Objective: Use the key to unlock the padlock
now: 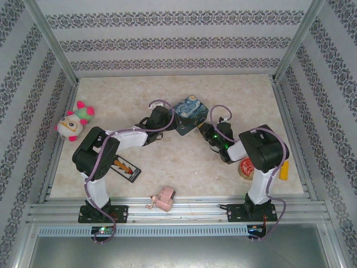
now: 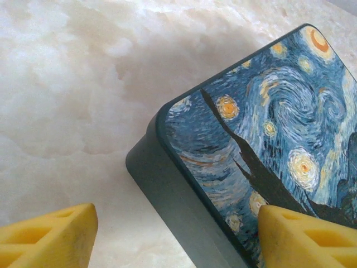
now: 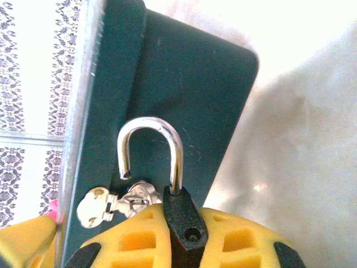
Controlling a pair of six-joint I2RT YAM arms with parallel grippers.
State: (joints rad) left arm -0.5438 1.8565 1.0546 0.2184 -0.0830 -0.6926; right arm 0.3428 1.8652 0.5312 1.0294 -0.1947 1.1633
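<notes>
Surface: pale cream table (image 1: 234, 100), marbled; up close under the left wrist it is cloudy white and buff. It is boxed on three sides by walls (image 1: 167, 39) papered in grey ornamental bands on white. An aluminium frame (image 1: 167, 207) runs along the near edge and up the corners. The light is bright and even.

Scatter, all well apart from either set of fingers: plush toy (image 1: 73, 123) by the left wall, pink gadget (image 1: 162, 200) at the near rail.

Blue-and-yellow painted tin (image 1: 189, 113) sits mid-table, with an arm reaching to it from each side.

Left gripper (image 1: 172, 120): yellow fingers (image 2: 53, 237) spread wide, released, clamping nothing. One corner of the tin lies between them. One fingertip is over bare table, the other over the edge of the painted lid; whether that one touches, cannot tell.

Padlock (image 3: 183, 215): pinched at the tips of the right gripper (image 3: 184, 240), fingers clenched on it.
- Body is small, near-black and seen edge-on.
- Bright silver shackle (image 3: 152, 127) rises away from the fingertips against the tin's dark teal wall.
- One shackle leg enters the body; the other ends free in the air, clear of the body. The shackle is open.

Tin's latch: silvery small metal pieces just beside the lock body, at the outer edge of one fingertip. Whether the key is seated in the lock, cannot tell.
</notes>
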